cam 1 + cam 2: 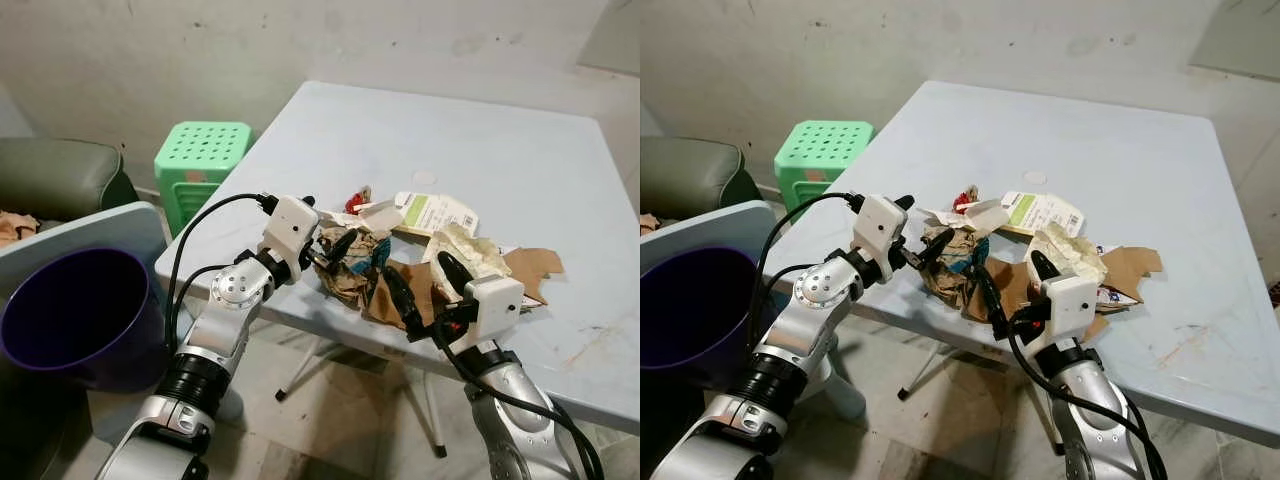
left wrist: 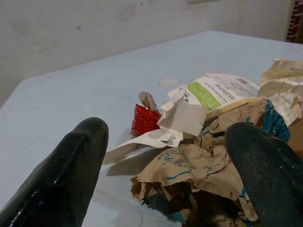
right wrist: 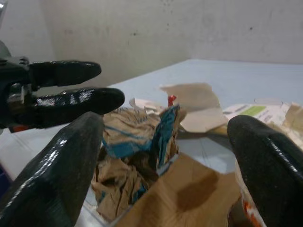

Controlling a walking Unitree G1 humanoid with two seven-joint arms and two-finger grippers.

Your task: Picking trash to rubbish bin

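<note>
A heap of trash lies near the front edge of the pale blue table (image 1: 450, 140). It holds a crumpled brown paper with blue print (image 1: 350, 265), flat brown cardboard (image 1: 530, 265), a white and green leaflet (image 1: 435, 212), a red wrapper (image 1: 360, 195) and cream crumpled paper (image 1: 470, 250). My left gripper (image 1: 332, 240) is open at the heap's left side, its fingers (image 2: 66, 179) by the left edge of the crumpled brown paper (image 2: 199, 165). Open too, my right gripper (image 1: 425, 285) reaches in from the front over the cardboard (image 3: 189, 194). A purple bin (image 1: 75, 320) stands low on the left.
A green plastic stool (image 1: 200, 160) stands beside the table's left edge, with a dark green sofa (image 1: 60, 175) further left. A grey panel (image 1: 100, 225) sits behind the bin. The table's far half is bare, and a wall runs behind it.
</note>
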